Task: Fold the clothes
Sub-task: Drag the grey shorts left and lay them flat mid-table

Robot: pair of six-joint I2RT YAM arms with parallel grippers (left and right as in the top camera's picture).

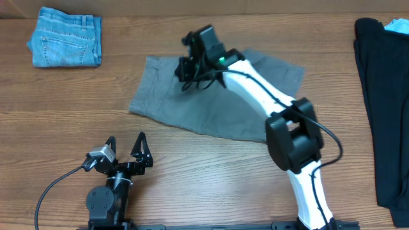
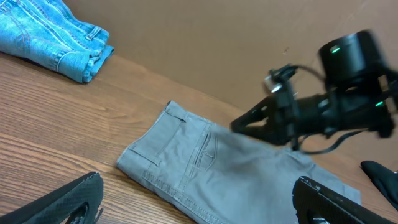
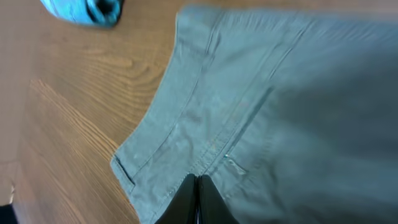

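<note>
The grey shorts lie spread flat at the back middle of the table, waistband to the left. They also show in the left wrist view and the right wrist view. My right gripper is shut, with nothing seen between its fingers. It hovers over the shorts near the waistband and centre seam, and it also shows in the left wrist view. My left gripper is open and empty near the table's front edge, pointing at the shorts.
Folded light-blue denim jeans sit at the back left corner and also show in the left wrist view. A black garment lies along the right edge with a light-blue piece at its top.
</note>
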